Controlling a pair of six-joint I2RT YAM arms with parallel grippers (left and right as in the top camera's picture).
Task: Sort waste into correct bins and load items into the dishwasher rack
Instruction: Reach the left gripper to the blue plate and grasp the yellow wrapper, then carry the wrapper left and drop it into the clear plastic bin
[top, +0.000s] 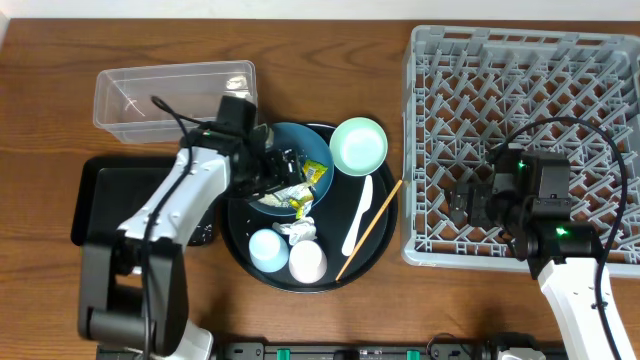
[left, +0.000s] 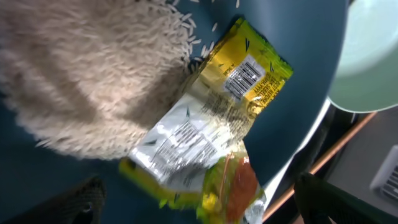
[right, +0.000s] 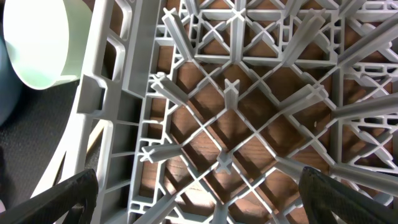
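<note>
The dark blue bowl (top: 310, 150) sits on a round black tray and holds a heap of white rice (left: 87, 74) and the yellow-green wrapper (left: 211, 124), which also shows from overhead (top: 305, 185). My left gripper (left: 199, 208) is open just above the wrapper, one finger on each side; overhead it hovers in the bowl (top: 280, 172). Crumpled whitish scraps (top: 300, 230), a pale blue cup (top: 268, 248), a pinkish cup (top: 307, 262), the mint-green bowl (top: 358, 145), white knife (top: 358, 215) and chopstick (top: 370, 228) lie on the same tray. My right gripper (right: 205, 199) is open and empty over the grey rack (top: 530, 60), near its left wall (top: 465, 205).
The round black tray (top: 240, 250) sits at centre. The clear tub (top: 170, 95) stands at the back left, with the shallow black tray (top: 105, 195) in front of it, partly under my left arm. The rack's upright pegs (right: 231, 90) rise just below my right gripper.
</note>
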